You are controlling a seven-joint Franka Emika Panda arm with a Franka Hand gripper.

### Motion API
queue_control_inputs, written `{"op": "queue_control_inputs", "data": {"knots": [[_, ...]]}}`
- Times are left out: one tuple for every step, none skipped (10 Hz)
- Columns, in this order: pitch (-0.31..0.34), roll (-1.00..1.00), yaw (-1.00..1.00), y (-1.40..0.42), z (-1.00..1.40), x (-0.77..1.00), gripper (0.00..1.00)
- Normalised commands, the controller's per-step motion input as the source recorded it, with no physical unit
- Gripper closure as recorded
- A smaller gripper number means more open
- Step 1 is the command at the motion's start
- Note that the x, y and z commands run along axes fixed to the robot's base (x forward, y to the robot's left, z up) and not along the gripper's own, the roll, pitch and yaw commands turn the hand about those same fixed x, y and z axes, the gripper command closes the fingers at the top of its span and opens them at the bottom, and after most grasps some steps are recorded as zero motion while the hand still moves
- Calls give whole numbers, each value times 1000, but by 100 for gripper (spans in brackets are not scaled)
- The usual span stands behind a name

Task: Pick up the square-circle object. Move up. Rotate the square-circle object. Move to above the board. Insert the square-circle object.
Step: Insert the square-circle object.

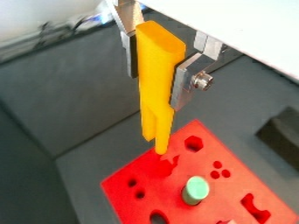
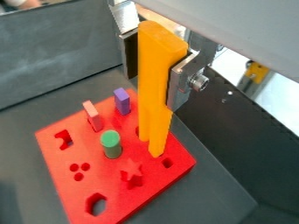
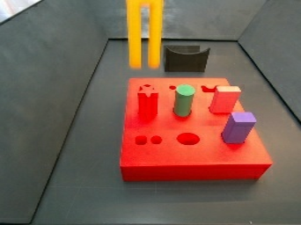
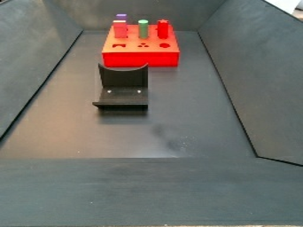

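Your gripper (image 1: 160, 66) is clamped on the square-circle object (image 1: 156, 87), its silver fingers (image 2: 179, 80) pressing the upper part of the orange-yellow piece from both sides. The piece hangs upright, block end up between the jaws, its two legs pointing down, as a side view (image 3: 143, 33) makes plain. The gripper itself is out of frame in both side views.

Below the legs sits the board (image 2: 70, 162), flat on the dark floor. In both wrist views the leg tips look to hover near one edge of the board, though how high above it they hang can't be told. On the board stand a green cylinder peg (image 3: 184, 99), a purple block peg (image 3: 240, 127) and red pegs (image 3: 226, 97). The fixture (image 4: 122, 85) stands apart from the board, empty.

By my reading you are at the move-above-the-board step, with rotation done. Next you need to line the two legs over their matching holes, keep the piece vertical, then lower it straight down.
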Motion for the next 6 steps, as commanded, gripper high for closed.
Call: {"op": "queue_control_inputs", "data": {"knots": [[-180, 224, 651, -389, -640, -60, 100], [-196, 259, 346, -297, -577, 0, 100], [-196, 306, 134, -343, -517, 0, 100], [-211, 293, 0, -429, -526, 77, 100], [-207, 239, 0, -369, -600, 131, 100], [-186, 153, 0, -289, -671, 123, 100]]}}
